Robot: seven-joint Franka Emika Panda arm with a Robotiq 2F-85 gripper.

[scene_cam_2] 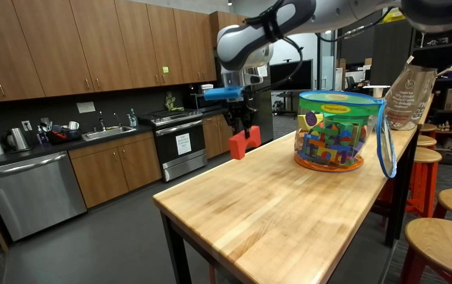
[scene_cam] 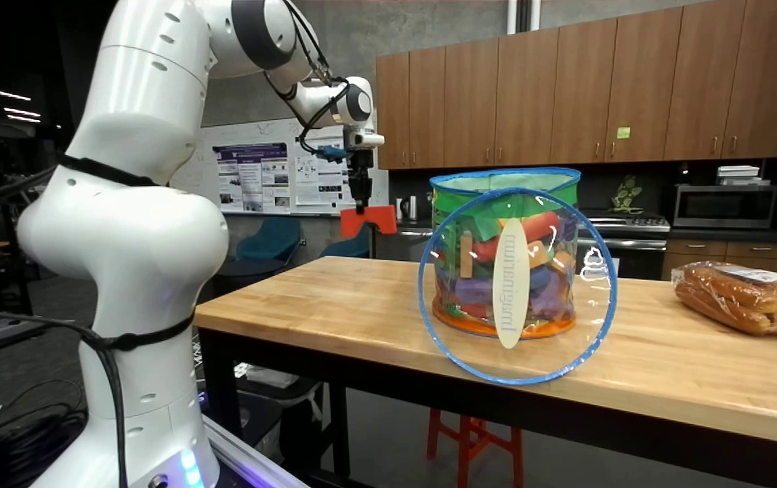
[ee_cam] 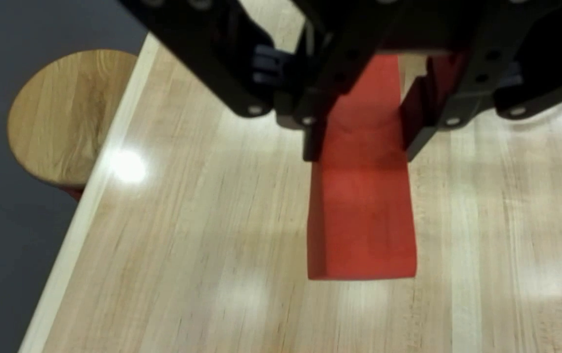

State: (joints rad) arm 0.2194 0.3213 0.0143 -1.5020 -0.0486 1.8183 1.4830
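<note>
Tub [scene_cam_2: 307, 103] of mixed blocks [scene_cam_2: 328, 152] stands on tbl [scene_cam_2: 265, 221], apart from gripper [ee_cam: 363, 147]. Its round lid [scene_cam: 511, 285] hangs off the rim &, in an ext. view, covers part of tub's front. Bread pack [scene_cam: 733, 298] lies on same tbl, past tub from gripper; paper bag [scene_cam_2: 409, 98] shows behind tub in an ext. view. Stools [scene_cam_2: 440, 240] along a long side of tbl.

Tub = see-thru plastic, green upper band, blue rim, orange base. Lid = clear film w/ blue edge + oval label. Tbl = pale wood strips, shiny spots in wrist view. Bread pack = crinkly clear wrap; paper bag brown. Red block [ee_cam: 369, 230] matte, w/ arch-type notch.

Arm [scene_cam: 151, 237] white, raised, reaching out over tbl, wrist bent so gripper pts down. Gripper pinches red block by its sides, up in the air above tbl, notch facing down.
</note>
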